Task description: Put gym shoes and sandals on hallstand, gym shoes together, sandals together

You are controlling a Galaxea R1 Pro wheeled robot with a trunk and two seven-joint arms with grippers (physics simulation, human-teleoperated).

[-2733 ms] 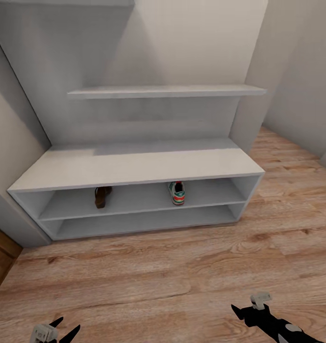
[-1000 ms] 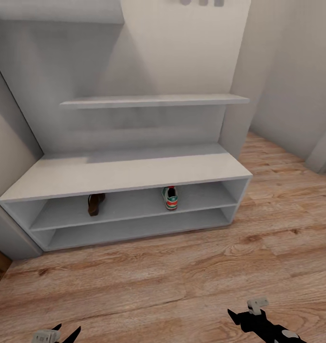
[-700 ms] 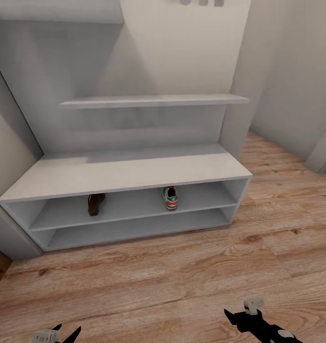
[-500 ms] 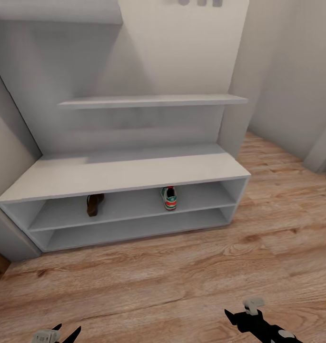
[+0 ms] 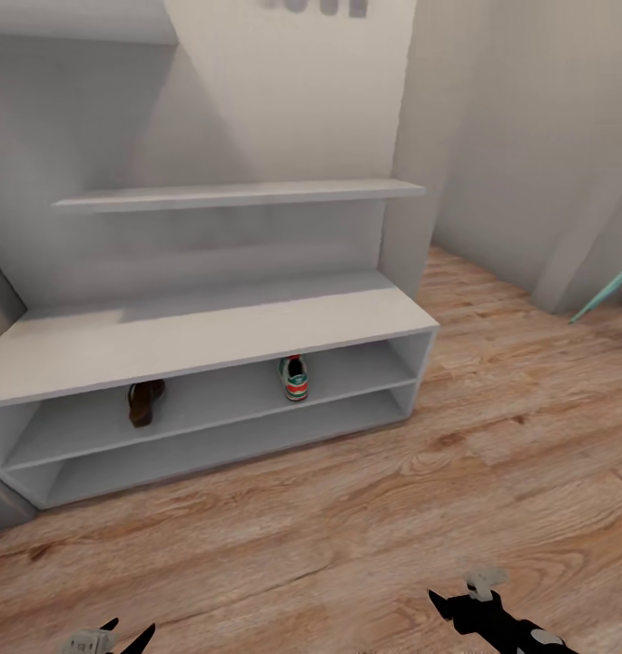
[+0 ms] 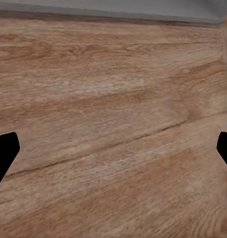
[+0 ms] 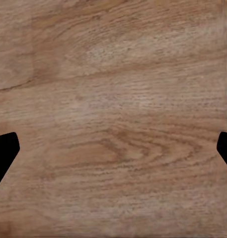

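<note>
The left gripper is hanging low over the floor with its fingers spread wide, gripping nothing and touching nothing; in the left wrist view only bare planks are lying between the two black tips. To its right the right gripper is likewise hovering above the floor, its fingers standing far apart and empty. Ahead, the hallstand is sitting against the wall. On its upper low shelf one sandal is lying toward the left and one gym shoe is lying near the middle, well apart from each other, both with heels facing out. The bottom shelf beneath them is showing only its own grey surface. Compared with half a second ago, the whole view is sliding: the hallstand is now showing further left, and more floor and a teal edge are appearing at the right, so the camera is turning while the shoes are keeping their places on the shelf.
</note>
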